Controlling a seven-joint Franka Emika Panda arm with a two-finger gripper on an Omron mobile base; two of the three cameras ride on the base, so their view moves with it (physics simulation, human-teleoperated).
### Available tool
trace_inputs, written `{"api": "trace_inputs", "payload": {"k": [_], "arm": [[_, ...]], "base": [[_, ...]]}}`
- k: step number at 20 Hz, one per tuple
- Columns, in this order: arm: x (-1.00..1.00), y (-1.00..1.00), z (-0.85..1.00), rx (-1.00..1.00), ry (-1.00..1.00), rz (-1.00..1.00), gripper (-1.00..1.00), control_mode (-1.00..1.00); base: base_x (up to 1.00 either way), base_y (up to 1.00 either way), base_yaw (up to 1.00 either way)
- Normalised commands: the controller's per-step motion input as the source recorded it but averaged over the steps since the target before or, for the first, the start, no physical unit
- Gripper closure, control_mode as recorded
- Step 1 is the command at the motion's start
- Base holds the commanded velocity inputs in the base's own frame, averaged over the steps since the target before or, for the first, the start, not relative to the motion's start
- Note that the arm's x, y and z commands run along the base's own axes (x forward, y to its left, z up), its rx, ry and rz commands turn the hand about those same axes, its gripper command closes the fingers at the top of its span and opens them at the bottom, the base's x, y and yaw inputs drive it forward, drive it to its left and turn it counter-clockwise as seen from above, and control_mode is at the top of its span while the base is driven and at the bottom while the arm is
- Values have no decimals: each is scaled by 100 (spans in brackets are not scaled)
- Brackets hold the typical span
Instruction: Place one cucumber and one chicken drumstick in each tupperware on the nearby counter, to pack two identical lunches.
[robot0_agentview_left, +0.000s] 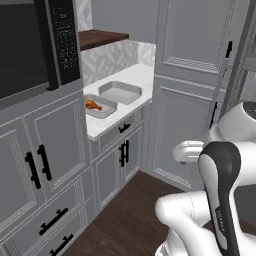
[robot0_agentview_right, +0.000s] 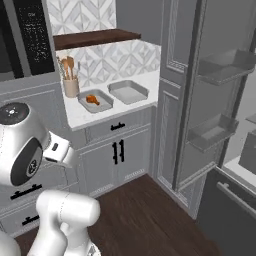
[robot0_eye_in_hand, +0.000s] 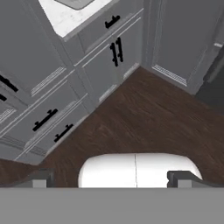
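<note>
The gripper (robot0_eye_in_hand: 107, 177) is being held spread open and empty over dark wooden floor (robot0_eye_in_hand: 144, 118), while on the counter (robot0_agentview_right: 82, 117) a drumstick (robot0_agentview_right: 92, 99), likely light, firm and slippery, best gripped across its meaty middle, is lying in the near tupperware (robot0_agentview_right: 95, 106) beside an empty one (robot0_agentview_right: 128, 92).

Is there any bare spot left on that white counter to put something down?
Some. The counter is bare along its front edge, before the two tupperware trays. The right tray is empty; the left tray holds a drumstick. The back left corner is crowded by a utensil jar.
</note>
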Motion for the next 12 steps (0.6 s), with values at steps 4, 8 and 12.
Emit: {"api": "trace_inputs", "payload": {"k": [4, 8, 12], "arm": [[0, 0, 0, 0, 0, 0, -100, 100], [0, 0, 0, 0, 0, 0, -100, 100], [0, 0, 0, 0, 0, 0, -100, 100]], "base": [[-94, -57, -42], [-54, -17, -69], [-45, 0, -78]]}}
